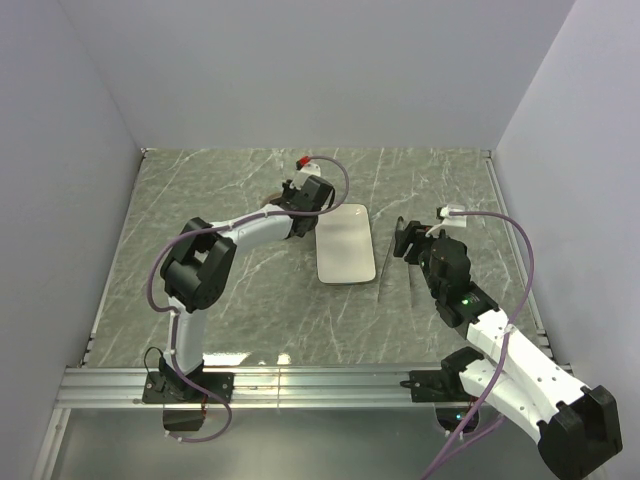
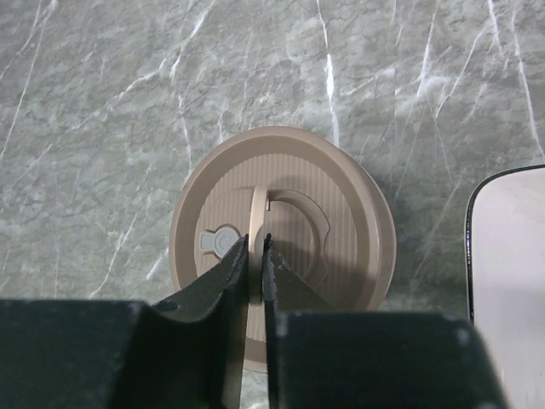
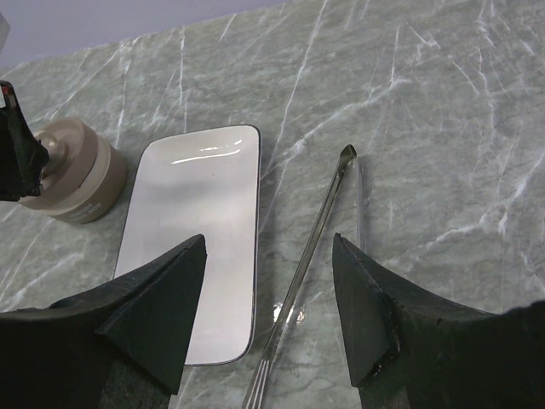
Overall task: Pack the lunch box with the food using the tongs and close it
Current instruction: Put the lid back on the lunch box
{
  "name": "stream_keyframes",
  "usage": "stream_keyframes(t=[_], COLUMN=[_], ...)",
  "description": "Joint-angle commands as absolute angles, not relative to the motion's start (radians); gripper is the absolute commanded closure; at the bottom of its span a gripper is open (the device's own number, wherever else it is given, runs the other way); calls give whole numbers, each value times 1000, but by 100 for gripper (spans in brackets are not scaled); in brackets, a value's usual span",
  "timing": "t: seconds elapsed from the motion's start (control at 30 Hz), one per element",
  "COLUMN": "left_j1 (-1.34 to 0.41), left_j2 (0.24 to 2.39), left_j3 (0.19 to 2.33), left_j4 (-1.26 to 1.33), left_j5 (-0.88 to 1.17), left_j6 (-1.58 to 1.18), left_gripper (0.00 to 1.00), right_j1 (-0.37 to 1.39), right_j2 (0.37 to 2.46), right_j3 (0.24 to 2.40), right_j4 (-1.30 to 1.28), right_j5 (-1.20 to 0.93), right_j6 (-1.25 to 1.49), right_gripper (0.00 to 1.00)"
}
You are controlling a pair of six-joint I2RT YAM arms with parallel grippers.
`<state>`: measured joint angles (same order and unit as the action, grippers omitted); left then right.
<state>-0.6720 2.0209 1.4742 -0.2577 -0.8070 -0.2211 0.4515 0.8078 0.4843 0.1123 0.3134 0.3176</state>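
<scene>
The lunch box [image 3: 81,170] stands left of the white plate with its ribbed brown lid [image 2: 341,213] on. My left gripper [image 2: 255,243] reaches down over the lid, its jaws drawn close on the lid's thin curved handle [image 2: 258,209], which fills the narrow slit between them. In the top view that gripper [image 1: 288,202] covers nearly all of the tin. The tongs [image 3: 315,230] lie flat on the table right of the plate, their arms spread in a narrow V. My right gripper [image 3: 268,239] hovers open above their joined end, holding nothing. No food is in view.
The white rectangular plate [image 1: 345,245] lies bare between the tin and the tongs [image 1: 385,268]; its edge shows at the right of the left wrist view [image 2: 511,281]. Grey marbled tabletop lies all round, with walls on three sides and a metal rail along the near edge.
</scene>
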Motion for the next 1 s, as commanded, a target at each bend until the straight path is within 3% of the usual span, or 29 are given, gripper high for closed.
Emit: stream_keyframes(t=[0.0,0.33,0.8,0.97], left_j1=[-693,-698,-709,-716], left_j2=[2039,1999,1904,1822], left_j3=[1454,1428,1365,1307], left_j4=[-273,-245,-192,-129], left_j5=[-792,-801,-848,-870], left_j6=[-229,-236,-265,-273], left_gripper=[82,54,50,44], right_j1=[448,448,448,448], right_j2=[810,819,818,816], right_j3=[489,492,494,491], right_j4=[146,141,143,143], right_j5=[331,337,337,339], right_j6=[322,322,324,324], right_gripper=[32,32,32,32])
